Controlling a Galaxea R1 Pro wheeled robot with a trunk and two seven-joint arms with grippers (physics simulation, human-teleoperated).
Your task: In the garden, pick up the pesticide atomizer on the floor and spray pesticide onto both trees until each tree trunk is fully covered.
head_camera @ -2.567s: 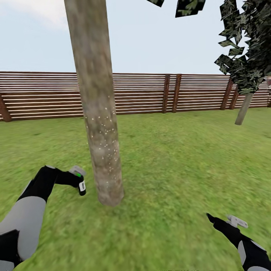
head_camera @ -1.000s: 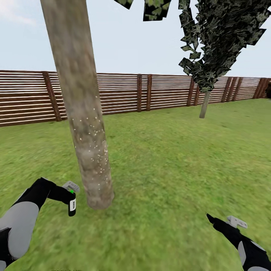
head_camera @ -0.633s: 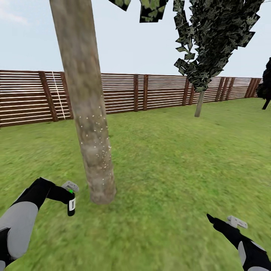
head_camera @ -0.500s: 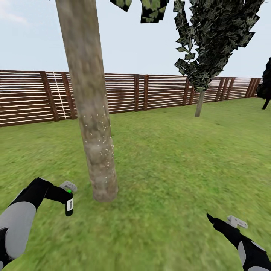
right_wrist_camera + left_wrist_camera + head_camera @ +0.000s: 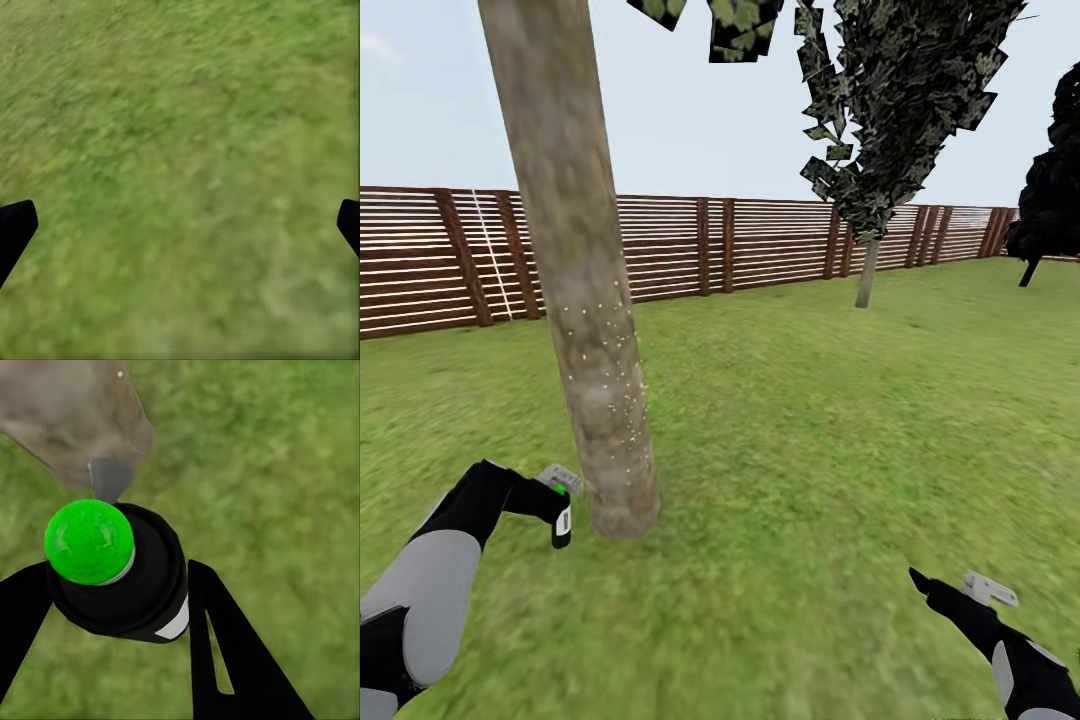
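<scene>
The near tree trunk [image 5: 592, 330] rises from the lawn left of centre, thick and mottled grey-brown, with small white specks on its lower part. My left gripper [image 5: 560, 508] is shut on the pesticide atomizer [image 5: 562, 522], a slim dark bottle with a white label, held upright just left of the trunk's base. In the left wrist view the atomizer's green cap [image 5: 90, 542] sits between the black fingers [image 5: 225, 652], with the trunk base [image 5: 67, 420] close beyond. A second tree [image 5: 866, 272] stands far back by the fence. My right gripper [image 5: 925, 585] hangs open over grass [image 5: 180, 150].
A brown slatted fence [image 5: 760, 240] bounds the lawn at the back. A dark, leafy tree [image 5: 1050, 200] stands at the far right. Open grass [image 5: 830, 450] stretches between the near trunk and the far tree.
The head view has swung right, so the far tree sits further left in the picture. My left gripper has brought the atomizer up and closer to the trunk's base. The right arm is unchanged.
</scene>
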